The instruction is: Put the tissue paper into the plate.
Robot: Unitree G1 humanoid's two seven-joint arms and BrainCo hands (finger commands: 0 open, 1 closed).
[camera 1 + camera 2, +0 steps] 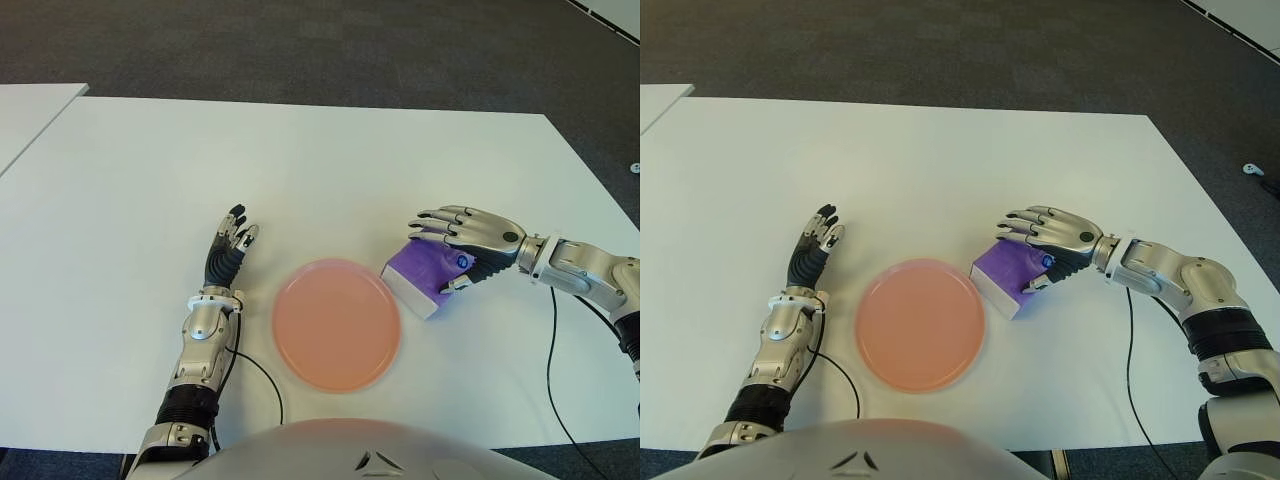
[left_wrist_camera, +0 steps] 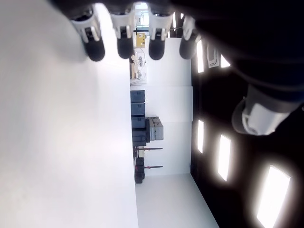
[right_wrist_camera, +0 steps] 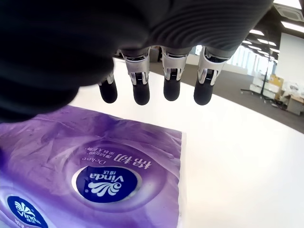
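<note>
On the white table, the left hand shows left of the plate, fingers straight and holding nothing. The pink plate lies near the table's front edge. Just beside its right rim sits the tissue paper, a purple plastic-wrapped pack. The right hand hovers over it, fingers spread above the wrapper, not yet gripping. The pack looks light, soft and slippery; grasping across its short sides seems safest. The path to the plate is short and unobstructed.
</note>
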